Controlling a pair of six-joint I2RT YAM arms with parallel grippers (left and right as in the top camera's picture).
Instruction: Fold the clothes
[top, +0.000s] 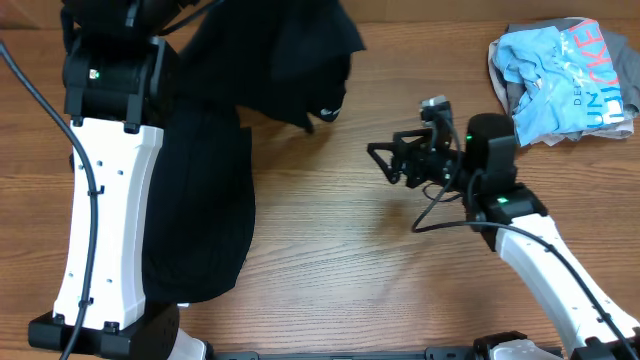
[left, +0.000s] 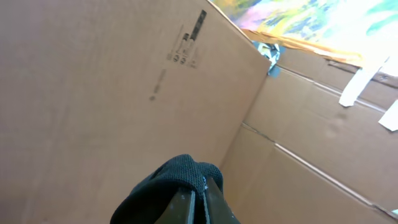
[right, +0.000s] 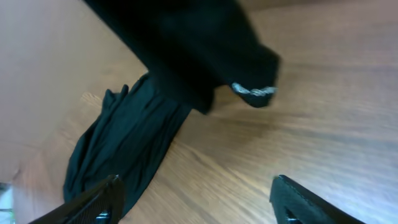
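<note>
Two white-and-black robot arms are seen at a brown wood-grain table (top: 330, 250), on which black fabric takes up the left side. A limp black shirt-like garment (top: 275, 60) is held raised at the upper left, its lower edge hanging near the table with a small white mark (top: 330, 114) at the collar; the same mark is visible in the right wrist view (right: 254, 91). Below it, a second dark mass of black fabric (top: 205, 210) is spread flat beside the left arm, partly hidden by the arm's white casing; whether it is a separate garment cannot be told from above.

The left gripper (left: 198, 200) is seen pinched tight on a bunched fold of the black cloth (left: 180, 177), in front of plain brown cardboard walls (left: 112, 93). The right gripper (top: 385, 160) is spread wide and holds nothing, hovering over bare wood just right of the hanging collar; its two dark fingers (right: 93, 202) are seen well apart at the bottom of its own view.

One crumpled heap of light-blue and grey printed clothing (top: 565, 80) is seen at the far right corner, well apart from the black fabric.
</note>
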